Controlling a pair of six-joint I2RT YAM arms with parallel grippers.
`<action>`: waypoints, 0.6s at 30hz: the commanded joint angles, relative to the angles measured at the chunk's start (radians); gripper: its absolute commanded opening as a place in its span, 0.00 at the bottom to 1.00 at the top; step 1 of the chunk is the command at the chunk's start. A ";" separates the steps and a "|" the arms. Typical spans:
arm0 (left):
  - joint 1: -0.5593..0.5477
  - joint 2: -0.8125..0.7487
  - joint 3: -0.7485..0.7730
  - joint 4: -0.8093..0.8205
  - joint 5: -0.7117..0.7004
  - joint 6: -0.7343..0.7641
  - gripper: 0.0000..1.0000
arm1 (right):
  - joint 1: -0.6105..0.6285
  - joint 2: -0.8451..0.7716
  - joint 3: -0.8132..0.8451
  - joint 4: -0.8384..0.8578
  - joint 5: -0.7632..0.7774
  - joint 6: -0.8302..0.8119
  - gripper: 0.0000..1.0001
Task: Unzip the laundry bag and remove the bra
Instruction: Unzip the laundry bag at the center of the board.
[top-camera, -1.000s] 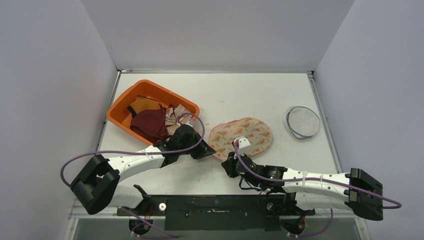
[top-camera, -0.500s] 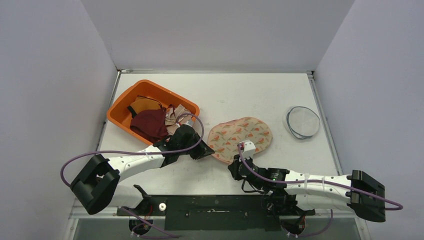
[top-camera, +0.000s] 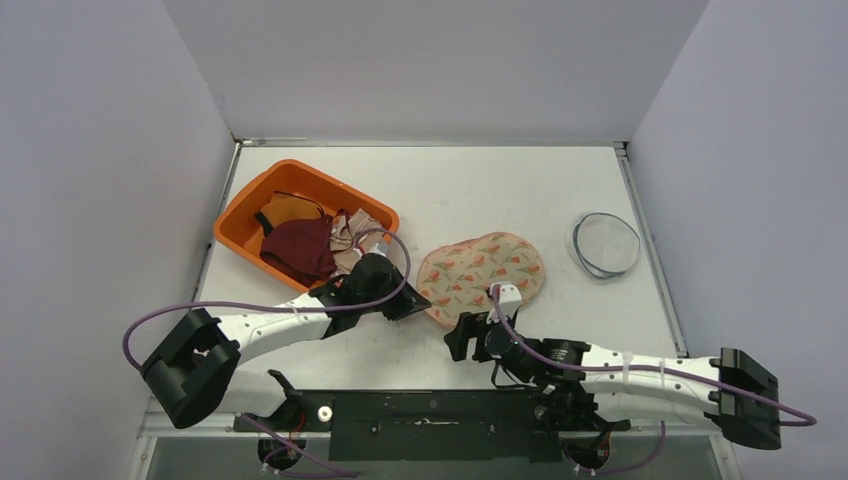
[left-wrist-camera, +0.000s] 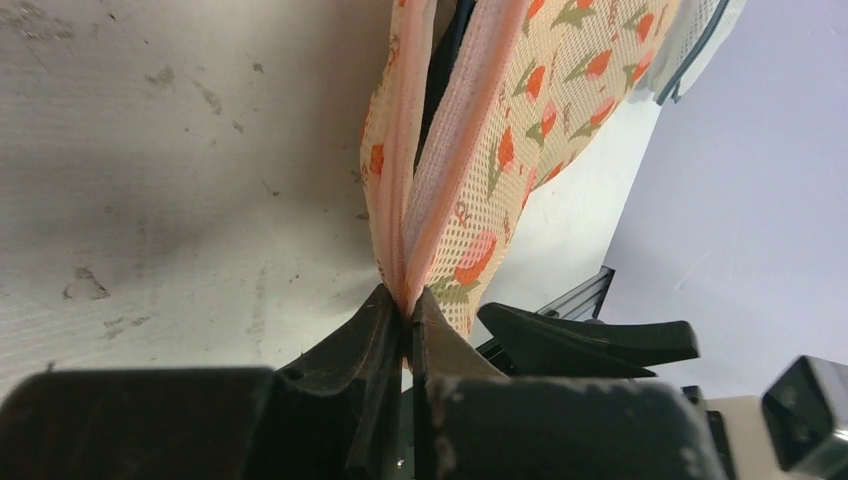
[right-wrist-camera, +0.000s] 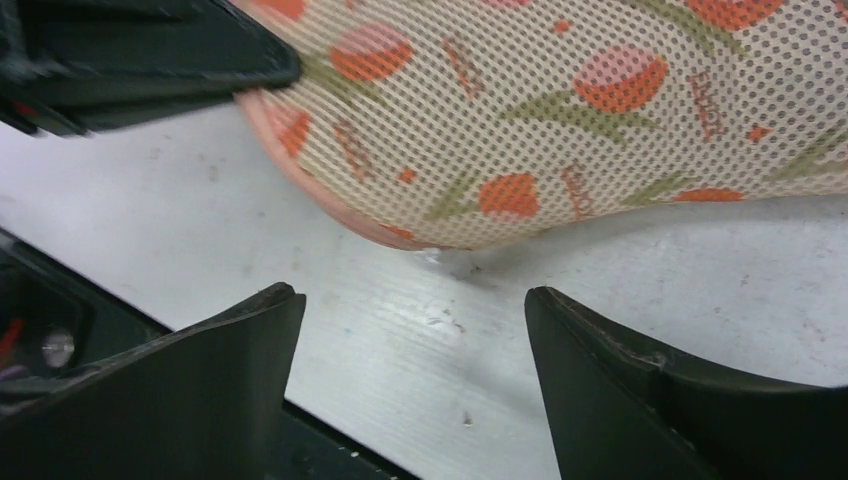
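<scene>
Where the laundry bag (top-camera: 482, 275) lies: on the bench (top-camera: 480, 190), towards its front edge, between the two tools, its left end held up; an oval of cream mesh printed with orange tulips and edged in pink.
Left tool (left-wrist-camera: 408, 315): fingers together, clamped on the pink edge of the bag at its left end.
Right tool (right-wrist-camera: 412, 300): fingers well apart and holding nothing; low over the bench just in front of the bag's near edge, not touching it.
Bag edge: in the left wrist view two pink bands run away from the pinch and part farther along.
Bra: cannot be made out; only a dark strip shows between the parted bands.
Orange basket (top-camera: 245, 195): left of the bag and behind it, apart from it; holds a maroon garment (top-camera: 298, 248), a mustard one and a pale patterned one.
Round dark-rimmed disc (top-camera: 605, 244): right of the bag, well apart.
</scene>
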 joint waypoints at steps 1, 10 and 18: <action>-0.048 0.004 -0.013 0.100 -0.088 -0.029 0.00 | 0.011 -0.125 -0.017 -0.008 0.036 0.144 0.88; -0.180 -0.083 -0.129 0.173 -0.386 -0.207 0.00 | 0.010 -0.312 -0.181 -0.006 0.186 0.571 0.93; -0.297 -0.132 -0.167 0.161 -0.557 -0.258 0.07 | -0.093 -0.230 -0.236 0.073 0.222 0.639 0.93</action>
